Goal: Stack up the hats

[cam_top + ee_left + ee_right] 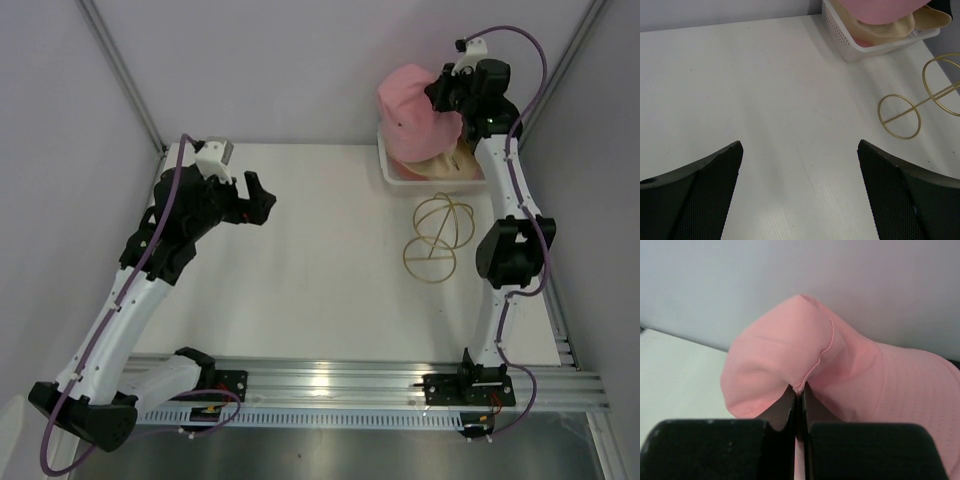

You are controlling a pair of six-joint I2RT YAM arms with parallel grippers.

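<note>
My right gripper [447, 92] is shut on a pink hat [415, 118] and holds it up above the white bin [386, 160] at the back right. In the right wrist view the gripper [799, 390] pinches a fold of the pink hat [790, 360]. A beige hat [445, 163] lies in the bin under it; it also shows in the left wrist view [890, 30]. The black hat is hidden. My left gripper [262, 203] is open and empty above the table's left half, also seen in the left wrist view [800, 150].
A gold wire stand [435, 235] lies on the table in front of the bin, next to the right arm; it shows in the left wrist view [920, 107]. The enclosure's walls close in on the left, back and right.
</note>
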